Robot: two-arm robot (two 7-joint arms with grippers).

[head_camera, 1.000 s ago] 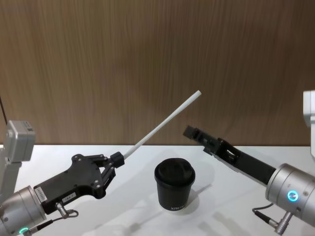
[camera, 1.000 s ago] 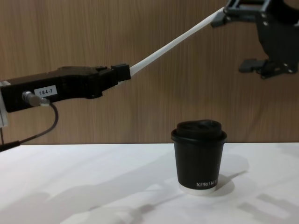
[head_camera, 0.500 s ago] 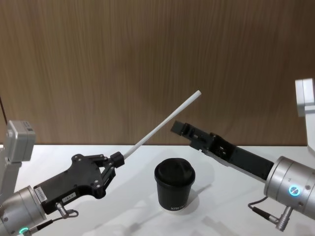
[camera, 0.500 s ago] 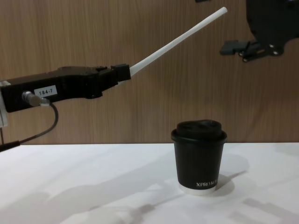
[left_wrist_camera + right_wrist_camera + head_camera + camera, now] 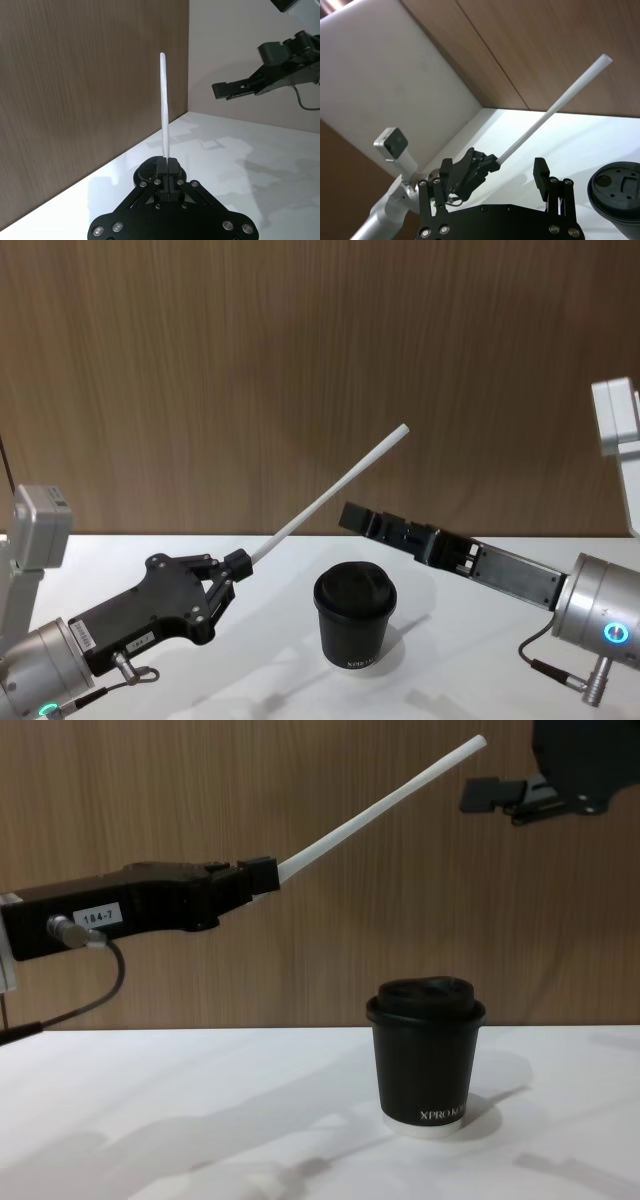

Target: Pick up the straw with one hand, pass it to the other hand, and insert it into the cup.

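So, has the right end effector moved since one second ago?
Yes: head view, the right end effector slid left above the cup, from its right edge to past its middle.

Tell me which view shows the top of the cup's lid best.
The right wrist view: it looks down onto the lid, showing its moulded top. The head view shows the cup at a shallower angle, the chest view side-on, the left wrist view a sliver behind the left end effector.

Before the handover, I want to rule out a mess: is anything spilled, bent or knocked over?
Nothing stands out. The cup stands upright on the table; the straw is straight in the left gripper; the right gripper is open, not touching it.
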